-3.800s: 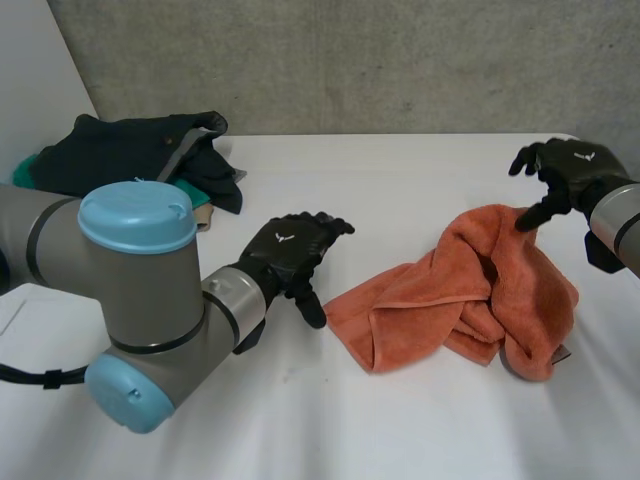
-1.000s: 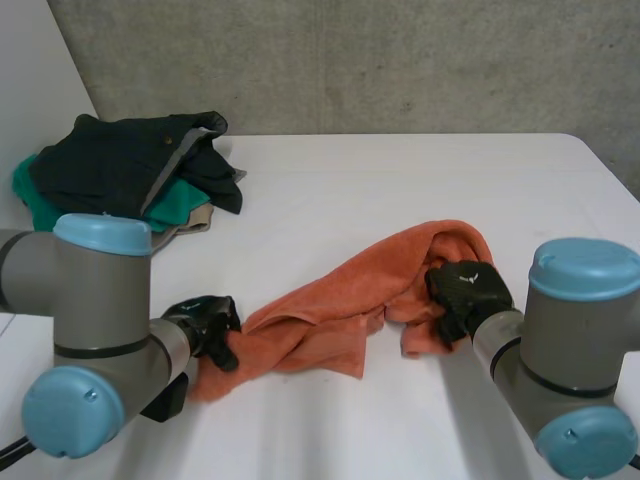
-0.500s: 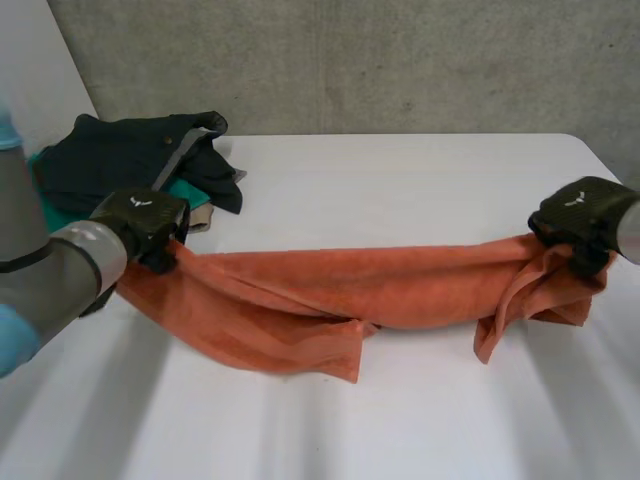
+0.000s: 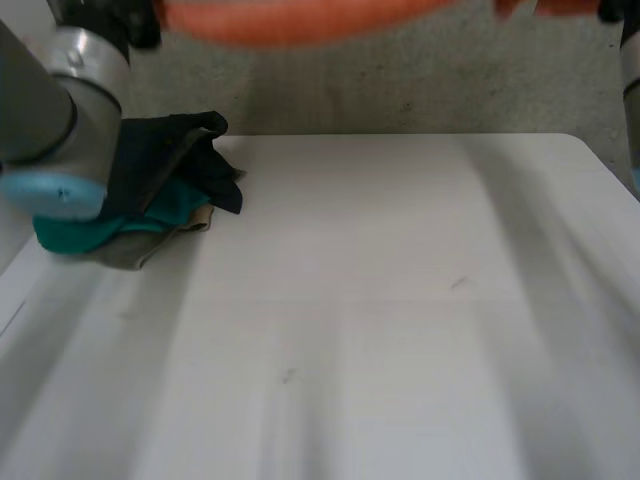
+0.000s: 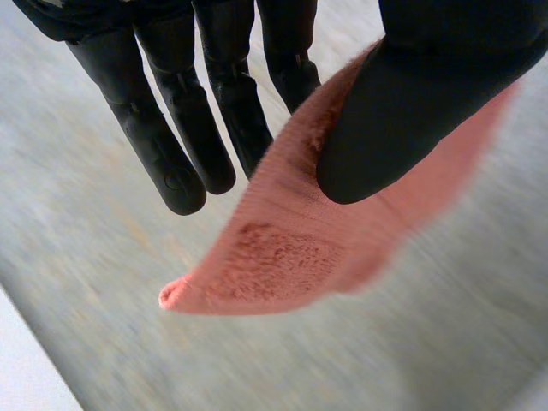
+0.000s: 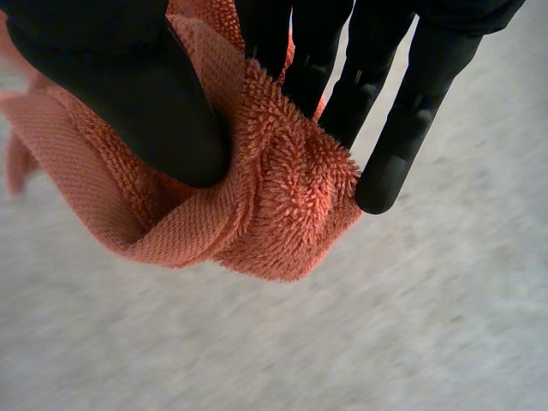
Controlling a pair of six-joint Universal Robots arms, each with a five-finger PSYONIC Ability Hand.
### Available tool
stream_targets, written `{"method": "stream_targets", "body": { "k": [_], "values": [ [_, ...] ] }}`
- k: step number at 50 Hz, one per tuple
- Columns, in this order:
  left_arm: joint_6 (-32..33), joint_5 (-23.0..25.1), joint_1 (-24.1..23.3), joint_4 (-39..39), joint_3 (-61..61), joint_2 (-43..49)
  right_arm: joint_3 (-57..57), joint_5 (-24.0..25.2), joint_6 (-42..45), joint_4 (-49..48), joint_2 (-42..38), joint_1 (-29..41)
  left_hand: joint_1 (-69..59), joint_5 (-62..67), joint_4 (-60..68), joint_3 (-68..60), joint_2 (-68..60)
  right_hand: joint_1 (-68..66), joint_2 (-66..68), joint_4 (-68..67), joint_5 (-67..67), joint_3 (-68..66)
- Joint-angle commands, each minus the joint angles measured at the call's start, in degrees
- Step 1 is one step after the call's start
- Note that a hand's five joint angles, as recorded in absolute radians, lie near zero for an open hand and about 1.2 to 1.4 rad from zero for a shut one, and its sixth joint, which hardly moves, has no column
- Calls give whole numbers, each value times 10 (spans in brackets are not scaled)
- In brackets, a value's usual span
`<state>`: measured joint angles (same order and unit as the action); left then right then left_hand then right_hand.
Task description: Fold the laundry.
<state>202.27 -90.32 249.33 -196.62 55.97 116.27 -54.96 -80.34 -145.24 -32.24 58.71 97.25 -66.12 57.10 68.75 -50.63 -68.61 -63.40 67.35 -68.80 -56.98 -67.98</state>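
In head view, orange towel (image 4: 300,18) looking blurry, edge cutting most of it off. My left arm (image 4: 60,100) covering part of clothes pile (image 4: 185,165). Thumb of my left hand (image 5: 411,103) hiding bit of towel; thumb of my right hand (image 6: 128,94) hiding more.

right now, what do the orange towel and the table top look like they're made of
The orange towel looks like cotton terry, soft and matte: fuzzy looped pile beside a flat woven hem band, close up in the right wrist view. The fibre itself is a guess. The table top is smooth, white and flat with a few small scuff marks, likely laminate or painted board.
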Motion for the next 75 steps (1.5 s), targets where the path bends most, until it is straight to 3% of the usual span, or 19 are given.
{"method": "stream_targets", "body": {
  "k": [1, 10, 15, 22, 29, 31, 32, 33, 36, 39, 47, 53, 62, 70, 72, 73, 75],
  "values": [
    [5, 7, -4, -6, 178, -40, -55, 18, -12, 157, 13, -28, -139, 129, 112, -294, -114, -166, 127, -112, -130, -120],
    [-4, 12, -5, -35, 316, -128, -107, 102, -84, 347, 86, -63, -139, 129, 112, -294, -114, -166, 127, -112, -130, -120],
    [-27, 23, -7, -34, 346, -150, -103, 103, -128, 411, 90, -80, -139, 129, 112, -294, -114, -166, 127, -112, -130, -120],
    [-37, 38, -19, -9, 341, -75, -71, 69, -166, 484, -13, -78, -139, 129, 112, -294, -114, -166, 127, -112, -130, -120],
    [-37, 17, -35, 58, 285, 32, -10, 44, -175, 489, -137, -75, -139, 129, 112, -294, -114, -166, 127, -112, -130, -120],
    [-36, 12, -37, 73, 272, 47, 7, 31, -188, 488, -153, -75, -139, 129, 112, -294, -114, 62, -101, 116, 97, 108],
    [-38, 5, -38, 87, 260, 57, 17, 14, -195, 488, -156, -74, -139, 129, 112, -294, -114, 286, -326, 340, 322, 332],
    [-38, 2, -39, 93, 255, 57, 19, 5, -196, 487, -156, -73, -139, 129, 112, -294, -114, 367, -406, 421, 402, 412],
    [-41, -6, -42, 105, 249, 50, 5, -11, -189, 475, -128, -67, -139, 129, 112, -294, -114, 493, -533, 547, 529, 539],
    [-43, -9, -42, 102, 251, 34, -46, 12, -134, 461, -76, -61, -139, 129, 112, -294, -114, 500, -540, 554, 536, 546],
    [-41, 3, -40, 81, 267, 2, -273, 163, 207, 384, 93, -57, -139, 129, 112, -294, -114, 453, -493, 507, 489, 499],
    [-43, 8, -39, 81, 268, -2, -314, 252, 299, 402, 92, -46, -139, 129, 112, -294, -114, 415, -454, 469, 450, 460],
    [-43, 7, -40, 80, 279, -8, -271, 231, 388, 472, 16, -29, -139, 129, 112, -294, -114, 351, -390, 405, 386, 397],
    [-43, 5, -40, 78, 285, -13, -234, 232, 379, 443, -32, -31, -139, 129, 112, -294, -114, 198, -237, 252, 234, 244],
    [-43, 5, -39, 79, 286, -17, -231, 230, 376, 430, -39, -31, -139, 129, 112, -294, -114, 0, -40, 54, 36, 46],
    [-43, 5, -39, 81, 286, -20, -229, 230, 374, 425, -39, -31, -139, 129, 112, -294, -114, -164, 125, -110, -129, -119],
    [-44, 2, -39, 84, 288, -32, -223, 226, 357, 418, -33, -31, -139, 129, 112, -294, -114, -166, 127, -112, -130, -120]
  ]
}}
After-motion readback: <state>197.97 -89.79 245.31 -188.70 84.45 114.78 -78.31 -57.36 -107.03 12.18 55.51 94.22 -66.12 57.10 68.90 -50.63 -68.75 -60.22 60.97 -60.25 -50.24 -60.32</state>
